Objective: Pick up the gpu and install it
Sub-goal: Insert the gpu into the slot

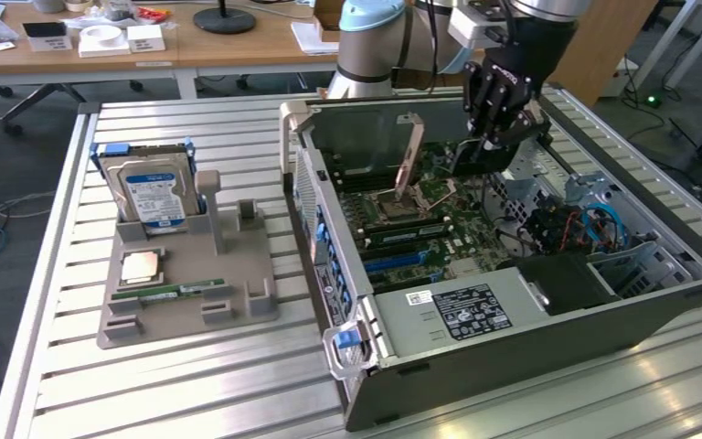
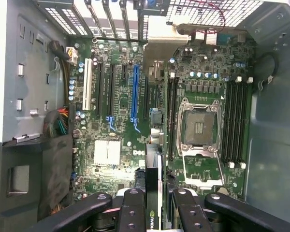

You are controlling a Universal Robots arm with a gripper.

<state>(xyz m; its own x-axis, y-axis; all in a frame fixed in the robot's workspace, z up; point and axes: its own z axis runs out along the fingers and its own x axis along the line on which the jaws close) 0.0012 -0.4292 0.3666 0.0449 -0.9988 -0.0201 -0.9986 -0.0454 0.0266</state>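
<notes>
Wrist view: the tool is clamped on the graphics card, whose thin dark edge with a small green logo is pinched between two black fingers. The card hangs edge-on over the motherboard inside the open computer case. A long blue slot lies to one side of the card and the open, empty processor socket to the other, with rows of black memory slots beyond the socket. In the exterior view the arm rises behind the case, which lies on its side on a slatted metal counter. The tool there hangs low over the far part of the case's inside, above the board. The card is hard to pick out under the dark fingers in this view; a thin brownish strip standing upright just beside the tool, toward the exterior view's left, is the processor socket's raised metal frame. Well apart from the case, further to the exterior view's left, a grey stand sits on the counter. A hard drive with a blue label stands upright at its far end. A square processor chip lies flat in front of the drive, and a narrow green memory stick lies flat just beside the chip.
</notes>
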